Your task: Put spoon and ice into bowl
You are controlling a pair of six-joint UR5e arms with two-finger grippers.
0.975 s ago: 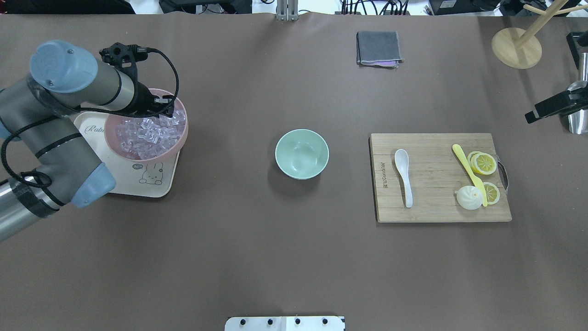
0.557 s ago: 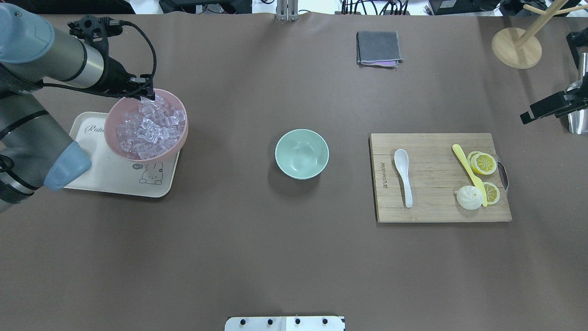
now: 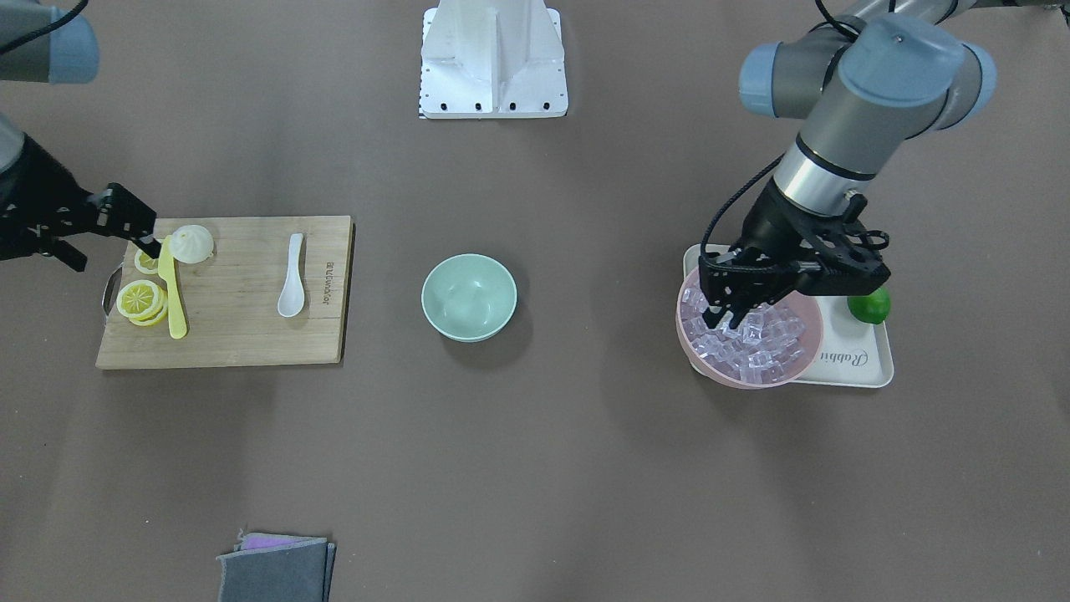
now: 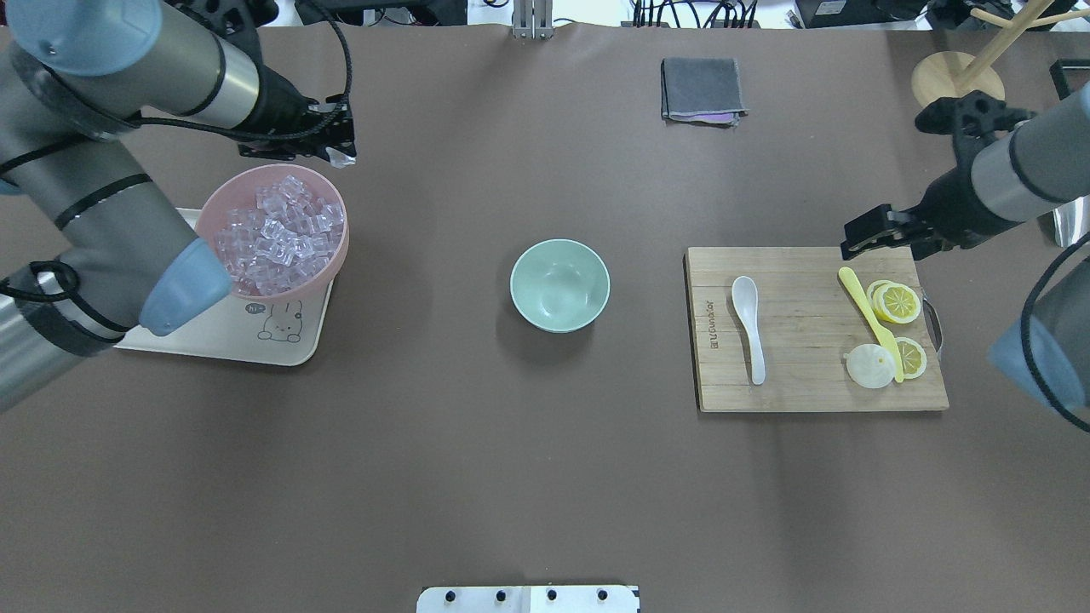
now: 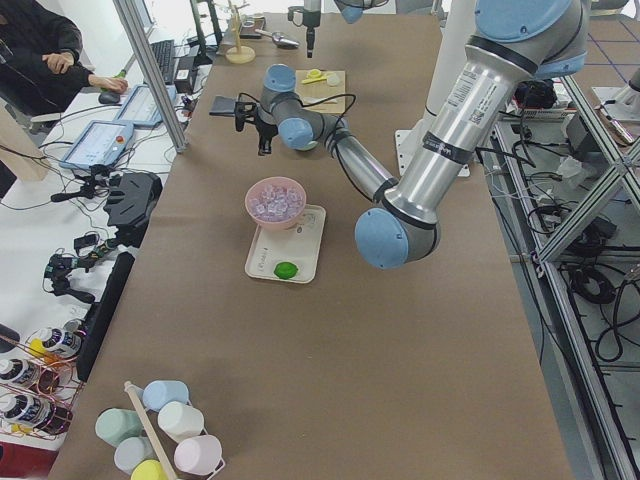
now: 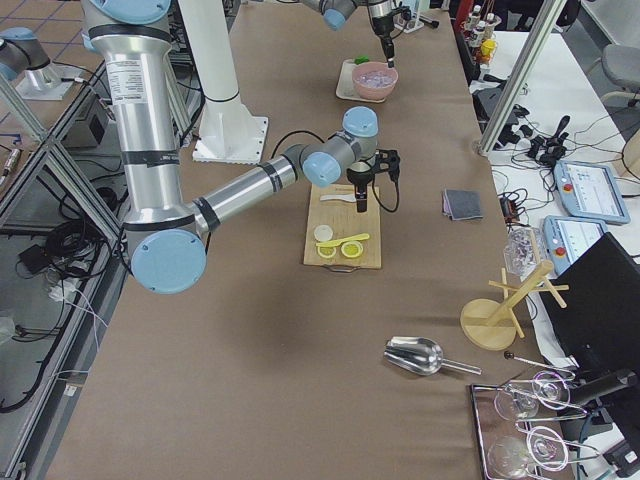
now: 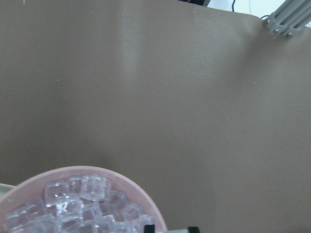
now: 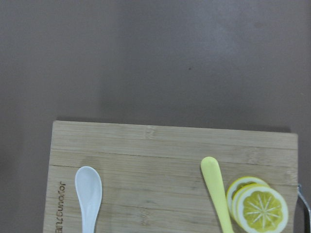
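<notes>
The white spoon (image 4: 748, 328) lies on the wooden cutting board (image 4: 809, 383), also seen in the right wrist view (image 8: 89, 194). The mint-green bowl (image 4: 559, 284) stands empty at the table's middle. Ice cubes (image 4: 272, 238) fill the pink bowl (image 4: 334, 271). My left gripper (image 4: 339, 151) is raised over the pink bowl's far rim. It appears shut on one clear ice cube (image 4: 343, 158). In the front view it hangs above the ice pile (image 3: 726, 318). My right gripper (image 4: 854, 243) looks open and empty above the board's far edge, right of the spoon.
The pink bowl sits on a cream tray (image 4: 230, 340) with a lime (image 3: 869, 305). A yellow knife (image 4: 869, 319), lemon slices (image 4: 898, 302) and a white bun (image 4: 869, 366) share the board. A grey cloth (image 4: 702, 89) and a wooden stand (image 4: 958, 89) lie at the far side.
My left gripper has risen out of the ice pile and shifted right, with a cube at its tips. My right arm has swung in from the right edge to above the board.
</notes>
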